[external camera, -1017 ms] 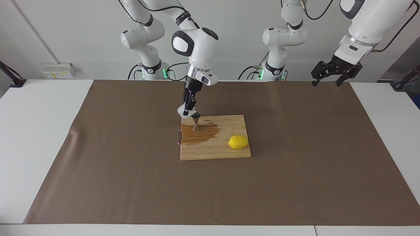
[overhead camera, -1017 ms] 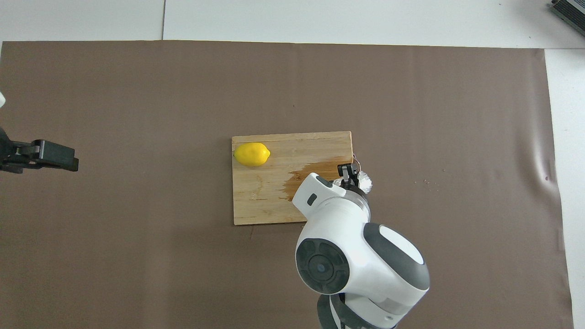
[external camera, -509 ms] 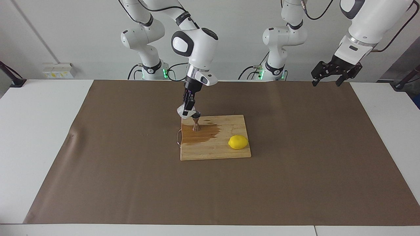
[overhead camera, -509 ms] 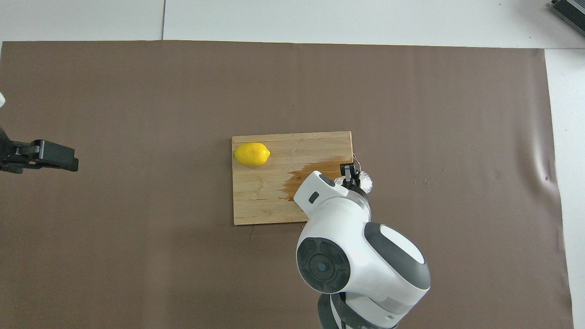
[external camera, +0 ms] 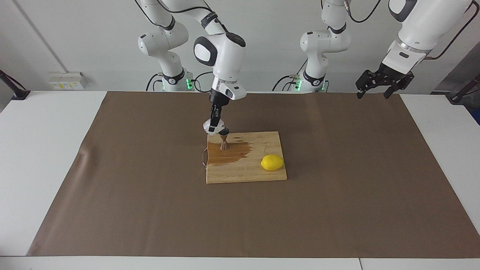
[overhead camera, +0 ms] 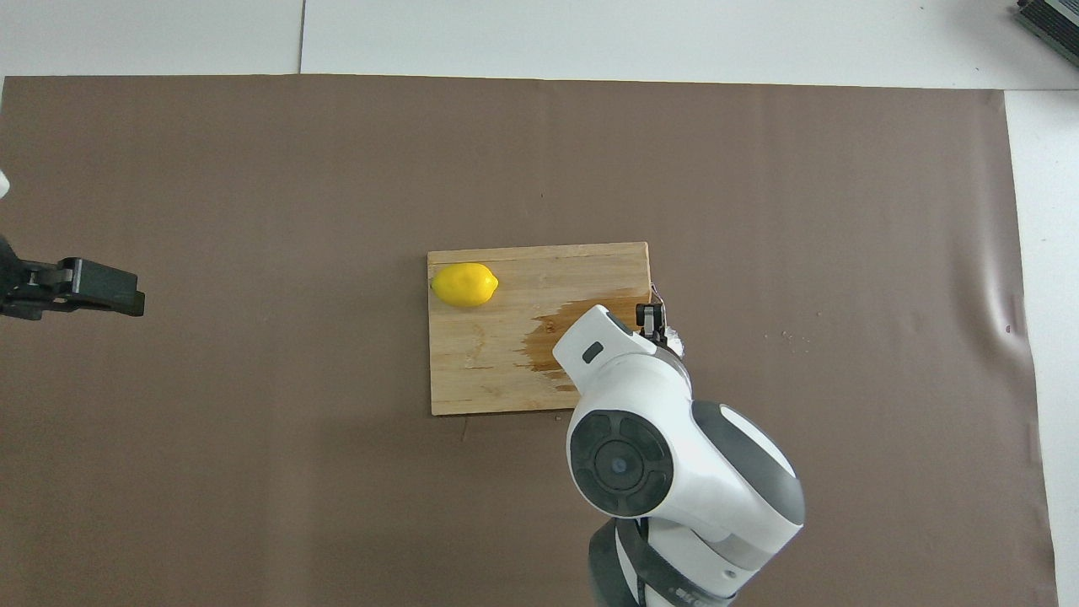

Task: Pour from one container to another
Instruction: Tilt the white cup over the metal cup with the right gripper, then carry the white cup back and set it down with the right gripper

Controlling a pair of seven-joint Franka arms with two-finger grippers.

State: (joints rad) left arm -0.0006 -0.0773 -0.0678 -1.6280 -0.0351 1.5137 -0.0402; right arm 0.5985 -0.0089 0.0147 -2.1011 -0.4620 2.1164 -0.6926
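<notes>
My right gripper (external camera: 214, 125) is shut on the clear glass tumbler (external camera: 208, 127) and holds it tilted just above the steel jigger (external camera: 224, 142). The jigger stands upright on the wooden cutting board (external camera: 247, 170), at the corner nearest the right arm. A dark wet stain (external camera: 232, 152) spreads on the board around the jigger. In the overhead view the right arm covers the jigger; only a bit of the tumbler (overhead camera: 676, 342) shows beside the gripper's fingers (overhead camera: 649, 319). My left gripper (external camera: 378, 85) waits open and empty in the air over the left arm's end of the mat, also seen in the overhead view (overhead camera: 76, 287).
A yellow lemon (external camera: 272, 162) lies on the board (overhead camera: 480, 371) at its end toward the left arm, farther from the robots than the jigger; it also shows in the overhead view (overhead camera: 464, 284). A brown mat (external camera: 150, 210) covers the table. A thin cord loop (external camera: 204, 155) hangs off the board's edge.
The right arm's wrist has swung a little and stands more upright. The tumbler stays over the jigger, and less of it shows from above. The left arm has not moved.
</notes>
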